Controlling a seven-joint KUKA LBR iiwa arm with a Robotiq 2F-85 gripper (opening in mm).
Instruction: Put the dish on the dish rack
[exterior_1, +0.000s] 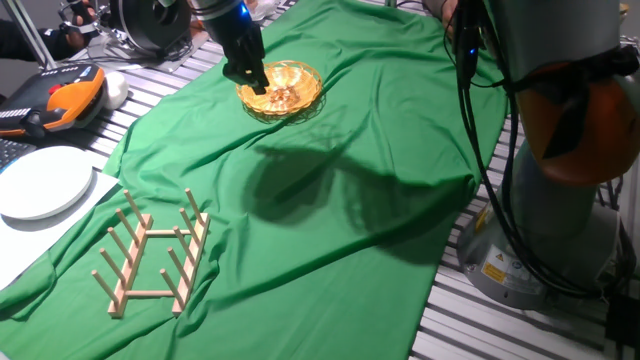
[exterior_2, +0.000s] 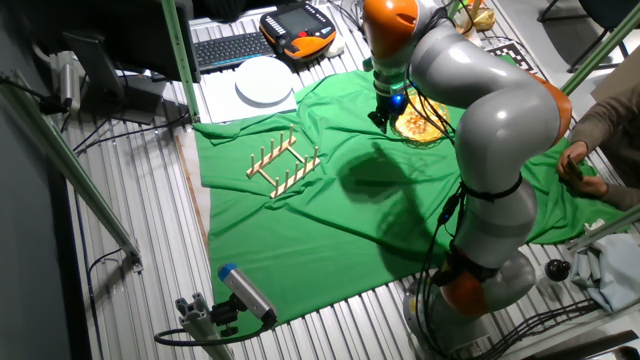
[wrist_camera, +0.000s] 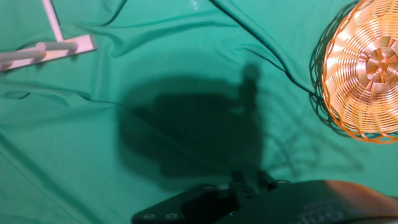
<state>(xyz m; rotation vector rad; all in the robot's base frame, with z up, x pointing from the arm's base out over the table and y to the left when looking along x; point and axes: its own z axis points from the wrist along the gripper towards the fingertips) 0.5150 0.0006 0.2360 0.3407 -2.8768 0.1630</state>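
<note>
The dish (exterior_1: 288, 88) is a golden woven basket plate lying on the green cloth at the far side. It also shows in the other fixed view (exterior_2: 422, 123) and at the right edge of the hand view (wrist_camera: 364, 71). My gripper (exterior_1: 256, 84) hangs well above the dish's left rim, not touching it; its dark fingers are a little open, but I cannot tell whether they are moving. In the other fixed view the gripper (exterior_2: 385, 117) is beside the dish. The wooden dish rack (exterior_1: 155, 252) (exterior_2: 283, 165) stands empty at the near left, far from the gripper (wrist_camera: 46, 51).
A white plate (exterior_1: 42, 182) lies on paper left of the cloth. An orange teach pendant (exterior_1: 60, 100) and a keyboard (exterior_2: 230, 48) lie beyond it. The arm's grey base (exterior_1: 560, 150) stands at the right. The cloth (exterior_1: 330, 200) is wrinkled, with the arm's shadow across its middle.
</note>
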